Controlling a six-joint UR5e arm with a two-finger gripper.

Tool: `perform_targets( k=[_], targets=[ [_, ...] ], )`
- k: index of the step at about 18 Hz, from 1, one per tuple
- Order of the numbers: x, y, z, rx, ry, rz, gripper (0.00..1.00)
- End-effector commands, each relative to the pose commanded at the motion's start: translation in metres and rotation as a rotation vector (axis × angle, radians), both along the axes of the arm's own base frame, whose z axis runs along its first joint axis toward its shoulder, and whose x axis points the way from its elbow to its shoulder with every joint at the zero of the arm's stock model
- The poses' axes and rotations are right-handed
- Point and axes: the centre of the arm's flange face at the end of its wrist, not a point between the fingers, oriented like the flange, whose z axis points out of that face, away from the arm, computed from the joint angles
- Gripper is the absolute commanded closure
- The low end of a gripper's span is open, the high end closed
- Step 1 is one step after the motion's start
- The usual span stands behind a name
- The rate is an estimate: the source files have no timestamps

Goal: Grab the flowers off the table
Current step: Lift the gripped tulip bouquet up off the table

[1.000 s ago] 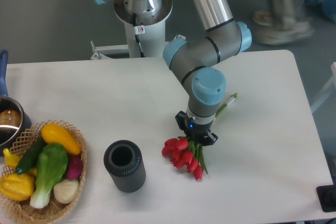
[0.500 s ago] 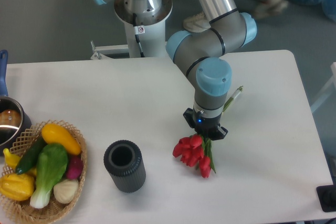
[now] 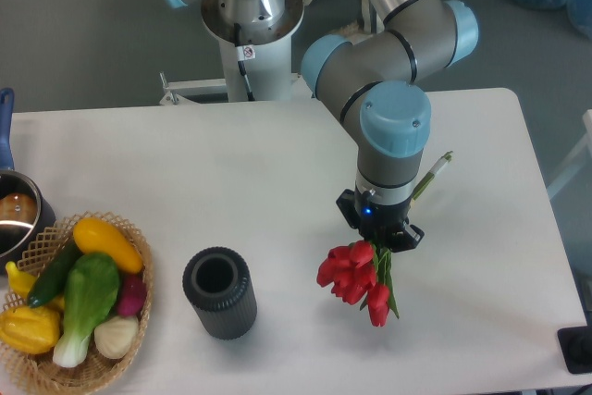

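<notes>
Red tulips held in the gripper over the white table

The flowers (image 3: 356, 271) are gripped at mid-stem by the gripper (image 3: 380, 232), whose jaws are pressed onto the bunch beneath the arm's wrist, though the fingertips themselves are largely hidden by the wrist. The bunch's long axis is seen to run diagonally: the red heads hang down and to the left of the jaws, while the green stem end is seen jutting out up and to the right, behind the wrist. The bunch appears to be lifted clear of the table (image 3: 203, 173), though the gap cannot be confirmed from this view. A tight cluster of red blooms is shown, with dark green leaves beside them.
</notes>
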Motion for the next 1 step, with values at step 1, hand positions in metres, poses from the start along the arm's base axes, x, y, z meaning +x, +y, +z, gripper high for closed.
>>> perform_targets(
  k=[1],
  targets=[
    [-0.0016, -0.0032, 0.0035, -0.009, 0.005, -0.031, 1.0]
  ],
)
